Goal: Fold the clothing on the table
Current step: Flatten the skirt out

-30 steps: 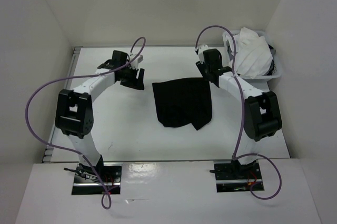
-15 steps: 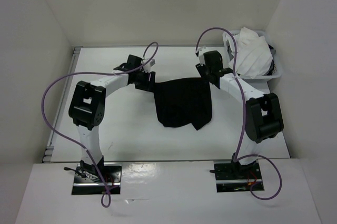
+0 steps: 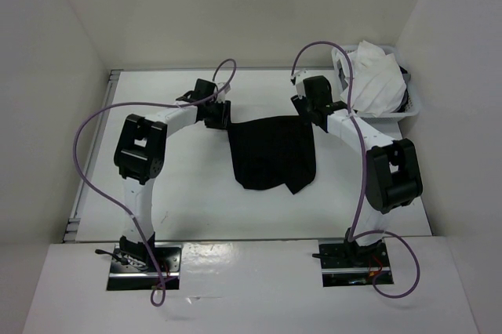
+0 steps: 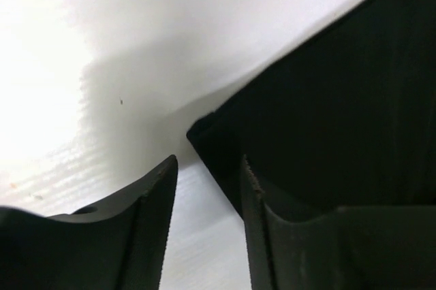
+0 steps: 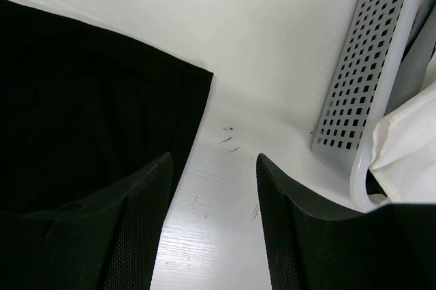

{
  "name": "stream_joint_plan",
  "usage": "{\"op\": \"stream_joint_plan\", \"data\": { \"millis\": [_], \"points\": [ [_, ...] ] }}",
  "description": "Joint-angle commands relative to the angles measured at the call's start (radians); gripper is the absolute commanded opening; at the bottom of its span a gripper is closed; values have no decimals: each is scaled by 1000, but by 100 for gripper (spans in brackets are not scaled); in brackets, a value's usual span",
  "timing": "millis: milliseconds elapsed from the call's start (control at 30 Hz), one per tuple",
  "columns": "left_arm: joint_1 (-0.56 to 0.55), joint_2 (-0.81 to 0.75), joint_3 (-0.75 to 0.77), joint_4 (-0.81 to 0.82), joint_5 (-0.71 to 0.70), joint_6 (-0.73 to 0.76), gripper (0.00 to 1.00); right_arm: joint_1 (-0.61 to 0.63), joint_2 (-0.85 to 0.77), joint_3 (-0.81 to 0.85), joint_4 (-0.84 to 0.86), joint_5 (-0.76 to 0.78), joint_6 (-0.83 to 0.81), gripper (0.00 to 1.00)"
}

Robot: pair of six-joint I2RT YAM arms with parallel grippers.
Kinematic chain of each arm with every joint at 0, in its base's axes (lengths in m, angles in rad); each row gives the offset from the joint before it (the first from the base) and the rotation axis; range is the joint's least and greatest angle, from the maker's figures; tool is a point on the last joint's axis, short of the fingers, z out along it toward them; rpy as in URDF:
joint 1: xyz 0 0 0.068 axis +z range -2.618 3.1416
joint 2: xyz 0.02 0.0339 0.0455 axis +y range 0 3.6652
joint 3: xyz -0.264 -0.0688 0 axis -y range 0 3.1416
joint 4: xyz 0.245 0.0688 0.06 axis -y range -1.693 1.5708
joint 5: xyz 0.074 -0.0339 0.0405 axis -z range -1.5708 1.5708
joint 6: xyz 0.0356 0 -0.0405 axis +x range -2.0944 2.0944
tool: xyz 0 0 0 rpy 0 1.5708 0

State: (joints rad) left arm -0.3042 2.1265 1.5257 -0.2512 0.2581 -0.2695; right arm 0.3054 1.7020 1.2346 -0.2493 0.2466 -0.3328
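The black clothing (image 3: 273,152) lies flat in the middle of the white table (image 3: 180,185), roughly rectangular with a flap at its near right. My left gripper (image 3: 220,117) sits low at the garment's far left corner; in the left wrist view that corner (image 4: 204,133) lies just ahead of the open left gripper (image 4: 208,174), with bare table between the fingers and the right finger (image 4: 255,201) against the fabric edge. My right gripper (image 3: 315,118) is open at the far right corner; its left finger (image 5: 146,201) overlaps the clothing (image 5: 82,99).
A white perforated plastic basket (image 3: 408,107) stands at the far right and holds a crumpled white cloth (image 3: 372,75); its wall (image 5: 354,79) is close to my right gripper. White walls enclose the table, and a metal rail (image 3: 92,154) runs along its left edge.
My left arm has swung right, from the bare table to the garment's far left corner, and its jaws have narrowed. The right arm and the clothing have not moved.
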Motion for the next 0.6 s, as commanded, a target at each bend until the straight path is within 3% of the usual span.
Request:
{"op": "stream_joint_plan", "data": {
  "millis": [0, 333, 567],
  "points": [
    [2, 38, 54, 26, -6, -23, 48, 4, -44, -11, 2, -7, 15, 58],
    [-7, 59, 57, 17, 13, -23, 35, -6, 14, -1, 21, 13, 6, 58],
    [-7, 24, 16, 17, 13, -23, 12, -42, 157, 45, 31, 3, 48, 59]
  ]
}}
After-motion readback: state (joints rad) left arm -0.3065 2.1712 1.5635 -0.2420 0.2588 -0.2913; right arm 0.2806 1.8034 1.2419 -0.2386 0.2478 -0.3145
